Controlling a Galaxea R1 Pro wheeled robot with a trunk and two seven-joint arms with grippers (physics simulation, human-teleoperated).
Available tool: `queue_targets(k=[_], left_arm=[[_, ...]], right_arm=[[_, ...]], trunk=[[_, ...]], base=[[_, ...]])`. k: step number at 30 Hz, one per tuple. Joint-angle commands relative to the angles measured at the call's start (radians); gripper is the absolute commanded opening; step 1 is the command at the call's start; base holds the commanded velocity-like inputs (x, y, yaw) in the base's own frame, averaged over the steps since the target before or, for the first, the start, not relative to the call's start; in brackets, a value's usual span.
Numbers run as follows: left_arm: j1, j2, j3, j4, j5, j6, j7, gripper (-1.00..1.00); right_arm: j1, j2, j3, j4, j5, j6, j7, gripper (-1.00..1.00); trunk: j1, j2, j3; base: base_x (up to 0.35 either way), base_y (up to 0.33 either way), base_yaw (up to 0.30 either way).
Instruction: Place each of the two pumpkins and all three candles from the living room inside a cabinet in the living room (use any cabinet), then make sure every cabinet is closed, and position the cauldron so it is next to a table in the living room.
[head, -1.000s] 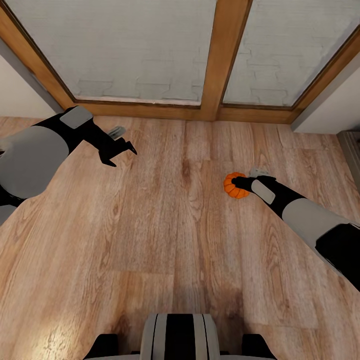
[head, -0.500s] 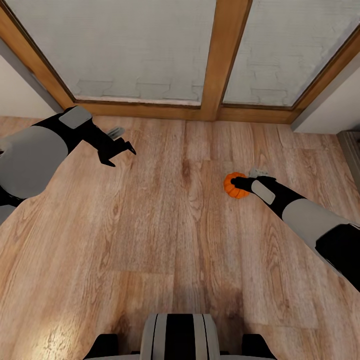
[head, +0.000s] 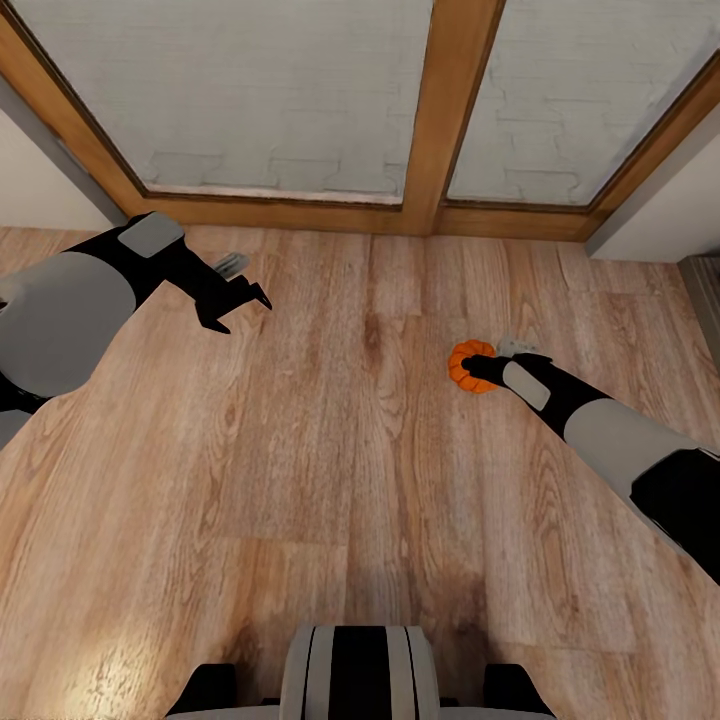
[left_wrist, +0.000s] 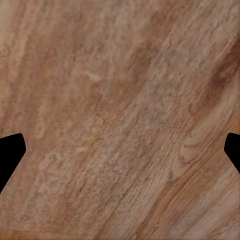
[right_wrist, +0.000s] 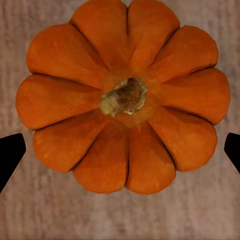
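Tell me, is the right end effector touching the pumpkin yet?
Apart. The right wrist view shows the pumpkin centered between open fingertips at the edges, floor visible in both gaps.

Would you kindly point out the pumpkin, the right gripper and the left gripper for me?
pumpkin (right_wrist: 125, 95): right wrist view, on its stem at the top.
right gripper (head: 478, 368): head view, between its fingertips, at the pumpkin.
left gripper (head: 243, 290): head view, between its open fingertips, above the floor.

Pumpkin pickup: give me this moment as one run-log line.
right hand: open, over pumpkin on floor | left hand: open, empty | grasp: not yet
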Motion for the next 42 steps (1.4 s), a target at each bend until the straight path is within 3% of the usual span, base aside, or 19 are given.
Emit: queue_targets(k=[1, 12, 42], left_arm=[[0.0, 0.0, 0.008, -0.001, 0.003, 0.003, 0.01, 1.0], [0.004, 0.0, 0.008, -0.001, 0.003, 0.001, 0.009, 1.0], [0.005, 0.012, 0.008, -0.001, 0.003, 0.002, 0.01, 1.0]], right_arm=[[0.0, -0.001, 0.007, -0.004, -0.008, 0.003, -0.008, 1.0], [0.001, 0.0, 0.008, -0.062, 0.002, 0.003, -0.012, 1.0], [0.001, -0.003, 0.002, -0.091, 0.004, 0.002, -0.018, 1.0]], trunk=[[0.0, 0.0, -0.001], [0.0, 0.0, -0.001], [0.0, 0.0, -0.001]], base=[[0.0, 0.0, 0.0], [0.0, 0.0, 0.0], [0.0, 0.0, 0.0]])
